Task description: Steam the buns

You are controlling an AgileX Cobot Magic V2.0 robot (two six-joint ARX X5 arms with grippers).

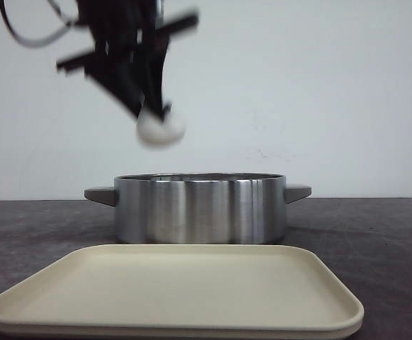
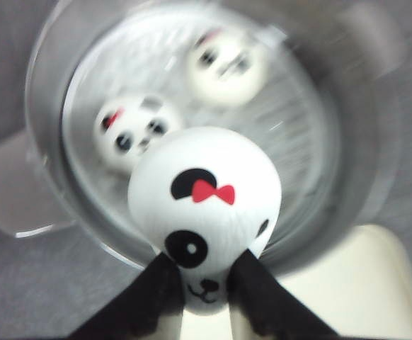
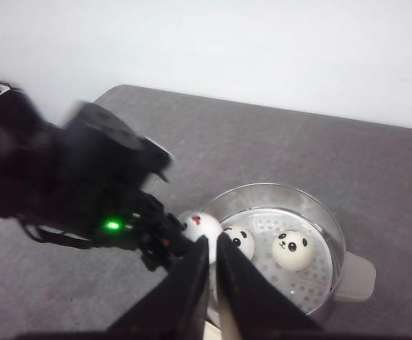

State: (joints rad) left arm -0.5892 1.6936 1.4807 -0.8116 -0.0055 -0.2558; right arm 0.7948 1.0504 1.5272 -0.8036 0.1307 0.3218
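1. Up in the air goes the left pincer (image 1: 155,113), blurred black fingers pinching a smooth white dome-shaped bun with a panda face and a red bow (image 2: 204,205), clamped on it from both sides

2. Wrist view from that arm: the two dark fingertips (image 2: 156,283) press the lower face of the held bun, one on each side of its painted smile

3. Straight below the left pincer sits the round brushed-steel steamer pot with grey side handles (image 1: 200,209), and the held bun hangs above its left part, well clear of the rim

4. Inside the pot, under the gripped bun, two more white panda-faced buns lie on the perforated steel tray: one close beneath the pincer (image 2: 132,132), the other further across the pot (image 2: 227,65)

5. Right pincer (image 3: 212,273) now: its two dark fingers run side by side with only a thin slit between them, pressed together on nothing

6. The pot and both resting buns (image 3: 293,249) lie just beyond its tips, with the left arm's black body (image 3: 71,180) alongside

7. Nearest the camera, below and in front of the left pincer, a flat cream plastic tray with rounded corners (image 1: 319,312) rests on the dark grey tabletop (image 1: 383,234)
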